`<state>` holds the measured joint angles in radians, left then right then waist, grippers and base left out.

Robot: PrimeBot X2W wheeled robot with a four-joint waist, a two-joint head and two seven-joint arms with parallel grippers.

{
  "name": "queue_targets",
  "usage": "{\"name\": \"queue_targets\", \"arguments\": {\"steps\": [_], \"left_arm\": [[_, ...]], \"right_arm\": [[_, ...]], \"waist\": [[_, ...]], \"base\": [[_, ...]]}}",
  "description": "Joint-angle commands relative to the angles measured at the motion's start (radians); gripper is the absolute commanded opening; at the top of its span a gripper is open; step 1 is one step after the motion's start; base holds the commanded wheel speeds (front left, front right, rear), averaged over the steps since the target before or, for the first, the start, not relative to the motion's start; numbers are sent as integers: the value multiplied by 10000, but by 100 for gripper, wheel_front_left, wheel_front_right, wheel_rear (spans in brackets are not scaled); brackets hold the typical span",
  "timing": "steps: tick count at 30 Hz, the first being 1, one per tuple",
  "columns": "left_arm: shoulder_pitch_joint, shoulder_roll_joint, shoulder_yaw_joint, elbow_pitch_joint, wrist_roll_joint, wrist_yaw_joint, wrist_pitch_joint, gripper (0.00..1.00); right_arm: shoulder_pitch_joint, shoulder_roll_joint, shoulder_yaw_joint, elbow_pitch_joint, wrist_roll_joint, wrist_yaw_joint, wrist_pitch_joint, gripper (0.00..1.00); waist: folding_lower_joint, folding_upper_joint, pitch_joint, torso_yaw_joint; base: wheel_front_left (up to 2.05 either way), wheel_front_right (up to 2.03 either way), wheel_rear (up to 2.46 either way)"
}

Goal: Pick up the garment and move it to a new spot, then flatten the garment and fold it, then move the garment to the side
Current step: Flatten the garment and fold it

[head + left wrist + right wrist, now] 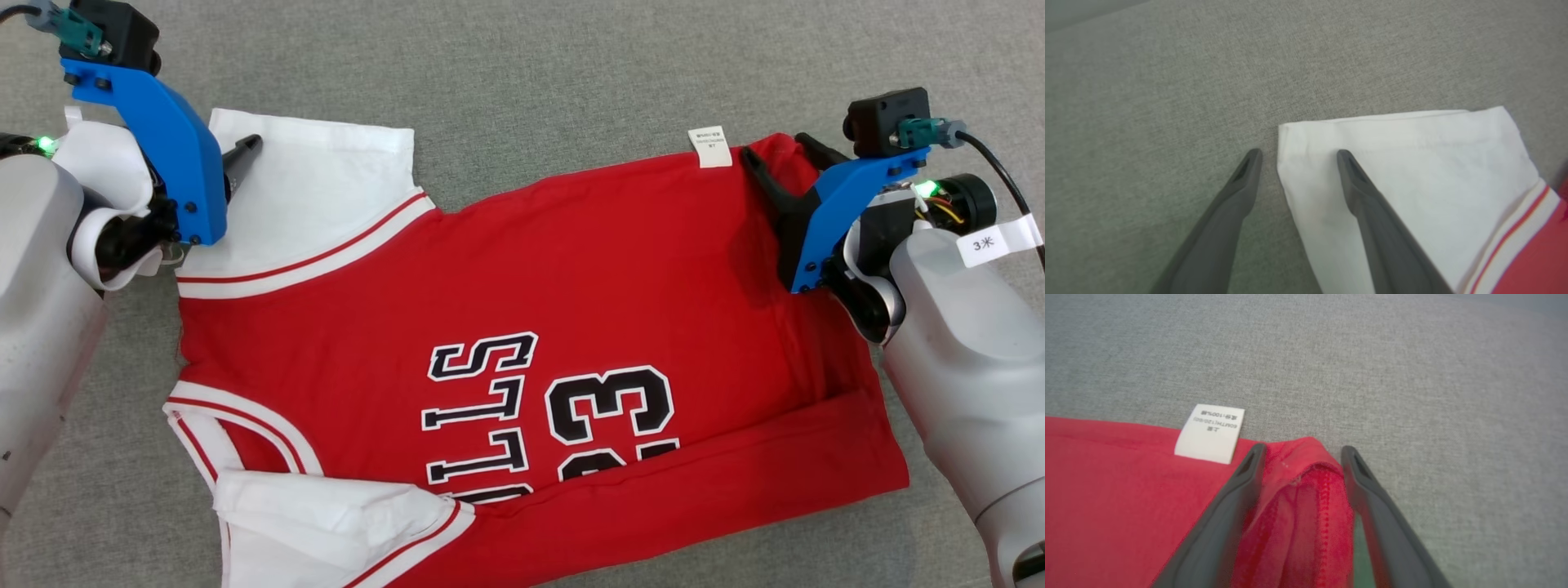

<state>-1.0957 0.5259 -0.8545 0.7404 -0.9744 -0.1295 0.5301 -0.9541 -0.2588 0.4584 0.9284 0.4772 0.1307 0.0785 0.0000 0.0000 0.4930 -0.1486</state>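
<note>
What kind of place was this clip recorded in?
Probably a robot test bench for garment folding: a plain grey fabric-covered surface, one red jersey spread on it, and a taped paper label on the right forearm.

The head camera looks steeply down from above onto the jersey (571,269) spread on the grey fabric surface (531,65). It takes in both arms, with the left end effector (241,155) at upper left and the right end effector (775,149) at upper right. The left wrist camera sits close behind its own fingers (1233,196), facing along them at the white sleeve (1412,163) that lies around the right-hand tip. The right wrist camera, equally near, faces the red hem corner (1298,486) between its fingers. The care label (1210,433) just left of them also shows in the head view.
</note>
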Motion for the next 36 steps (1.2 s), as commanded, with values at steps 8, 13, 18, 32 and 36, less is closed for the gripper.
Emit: {"name": "queue_targets", "arguments": {"steps": [8, 13, 18, 32, 36], "left_arm": [[-310, 54, -391, 338, -498, -16, 61, 0], [-439, 116, -552, 587, -336, -14, -645, 0], [-426, 120, -757, 683, -477, -13, -971, 0], [113, 207, -1450, 95, -1190, -14, -1202, 0], [358, 281, -1709, -304, -1541, -14, -1036, 0]], "right_arm": [[219, -302, 869, -266, 643, -1, 169, 0], [196, -426, 809, -225, 911, -1, -575, 0], [125, -427, 421, 314, 902, -4, -1405, 0], [593, -299, 281, 1400, 1058, -2, -2193, 0], [847, -330, 372, 1553, 1173, -2, -2316, 0]], "waist": [[0, 0, -78, -128], [0, 0, -341, -62], [0, 0, -569, 125], [0, 0, -1668, 618], [0, 0, -2112, 758]], "base": [[0, 0, 0], [0, 0, 0], [0, 0, 0], [0, 0, 0], [0, 0, 0]]}}
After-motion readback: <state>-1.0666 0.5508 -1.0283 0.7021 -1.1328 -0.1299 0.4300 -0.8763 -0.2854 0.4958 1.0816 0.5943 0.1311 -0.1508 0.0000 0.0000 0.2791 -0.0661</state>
